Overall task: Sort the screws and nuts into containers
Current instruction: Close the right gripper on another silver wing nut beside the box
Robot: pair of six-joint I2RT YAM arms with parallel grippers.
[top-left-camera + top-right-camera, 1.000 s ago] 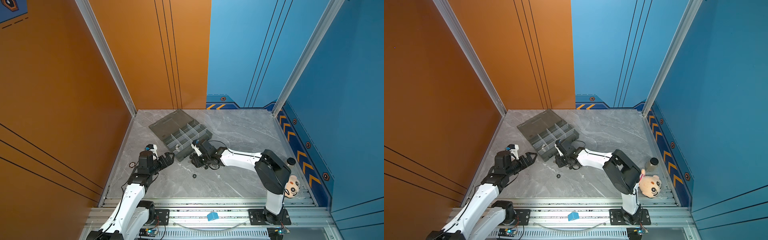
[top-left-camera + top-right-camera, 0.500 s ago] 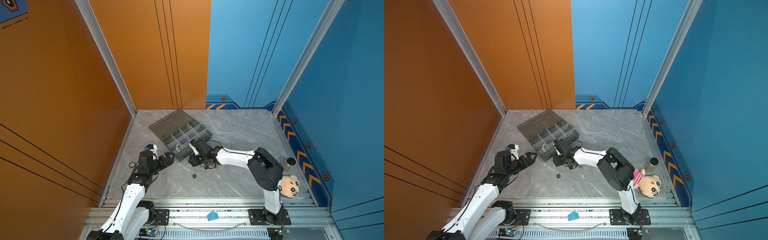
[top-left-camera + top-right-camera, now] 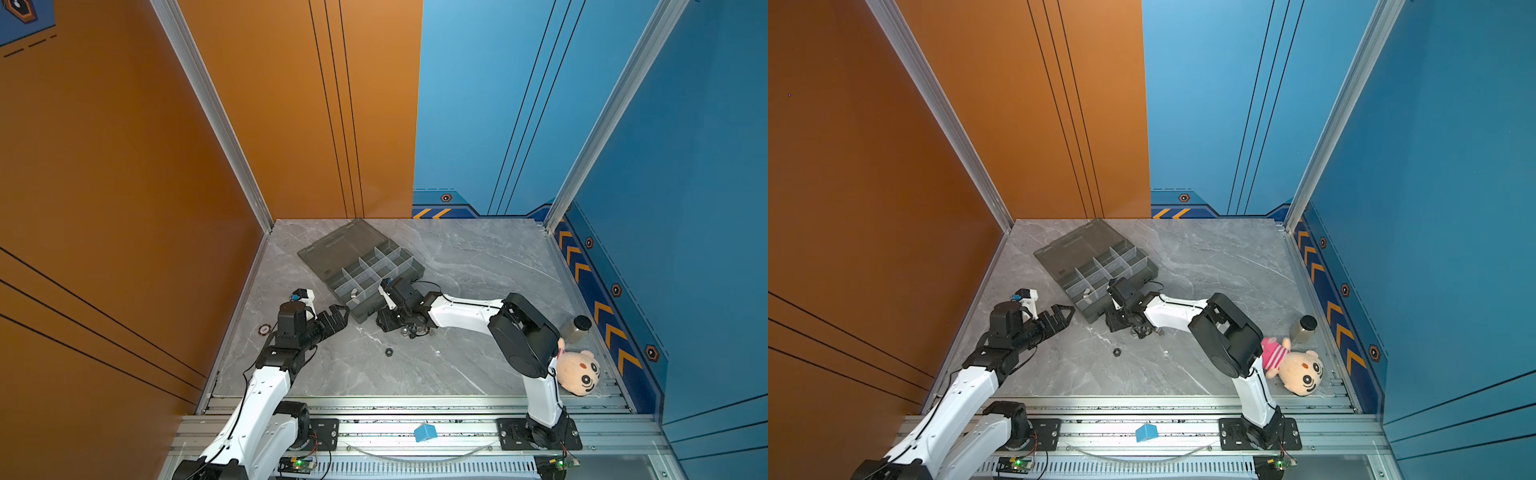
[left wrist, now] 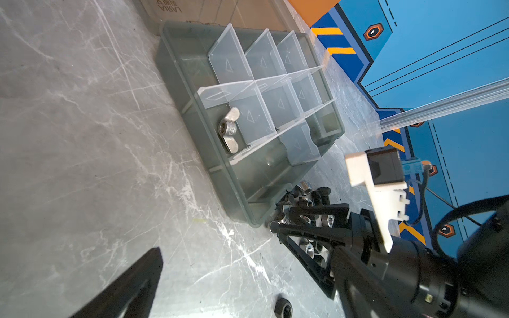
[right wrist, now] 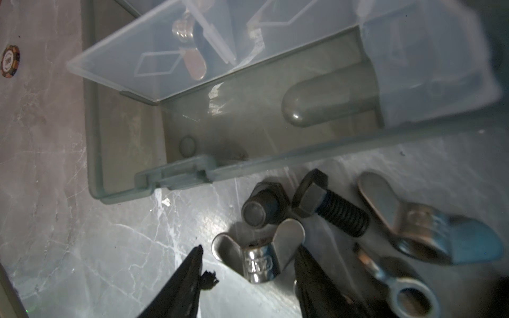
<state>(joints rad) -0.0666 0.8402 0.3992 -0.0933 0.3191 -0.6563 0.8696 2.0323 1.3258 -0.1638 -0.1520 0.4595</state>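
A silver wing nut (image 5: 257, 260) lies on the table (image 3: 457, 365) between the right fingers (image 5: 184, 283). They stand apart on either side of it. One tip is just clear of a wing, and the other is at or over the opposite wing; I cannot tell if it touches. The nut is shiny, with two rounded wings and stamped marks on its barrel.

It sits in a loose pile just outside the near wall of the smoky-grey organizer box (image 5: 176, 170). Beside it are two black hex bolts (image 5: 327, 206) and a second wing nut (image 5: 421, 223). Another wing nut (image 4: 230, 129) rests in a box compartment. A lone black nut (image 3: 389, 352) lies apart on the table.

The right arm reaches in low from its base, elbow raised. The left fingers (image 3: 332, 318) hover spread wide to the left of the box, holding nothing and pointing toward it.
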